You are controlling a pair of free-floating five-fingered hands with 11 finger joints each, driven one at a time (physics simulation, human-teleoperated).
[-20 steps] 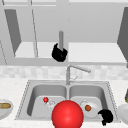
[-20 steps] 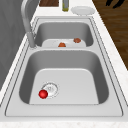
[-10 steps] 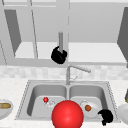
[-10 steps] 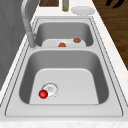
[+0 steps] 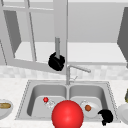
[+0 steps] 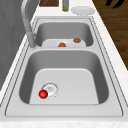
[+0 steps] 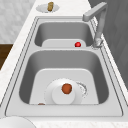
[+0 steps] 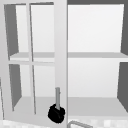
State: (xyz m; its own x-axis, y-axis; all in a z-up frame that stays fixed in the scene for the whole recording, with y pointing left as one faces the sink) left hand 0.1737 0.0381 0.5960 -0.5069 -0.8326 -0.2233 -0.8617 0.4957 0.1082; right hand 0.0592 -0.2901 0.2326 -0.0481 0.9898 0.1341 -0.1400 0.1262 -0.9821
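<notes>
Fingers of your left hand [image 5: 56,61] are curled round the lower end of the cabinet door's handle [image 5: 57,48], a grey vertical bar on the open wall-cabinet door [image 5: 60,30]; the upper view gives you the same grip from higher up, with the left hand [image 8: 56,113] at the foot of the handle [image 8: 57,98] and the shelves behind the swung-out door [image 8: 60,50]. Your right hand [image 5: 106,116] hangs low at the front right corner of the sink [image 5: 110,87], just beside the white plate [image 5: 90,110] in the right basin; its fingers look loosely bent and clamped on nothing, though the front view is too coarse for you to be sure. The left side view shows dark fingertips [image 6: 113,3] at its top right edge, beyond the counter, probably that same hand. The orange-brown ball [image 5: 88,108] rests on the plate, which the right side view shows more plainly: plate [image 7: 58,96] on the near basin floor with the ball [image 7: 66,88] on it. A small red ball [image 6: 43,94] lies against the left basin's drain [image 6: 51,88]. A large red ball [image 5: 67,115] sits in the front view's foreground. The faucet [image 5: 72,70] rises between the basins.
</notes>
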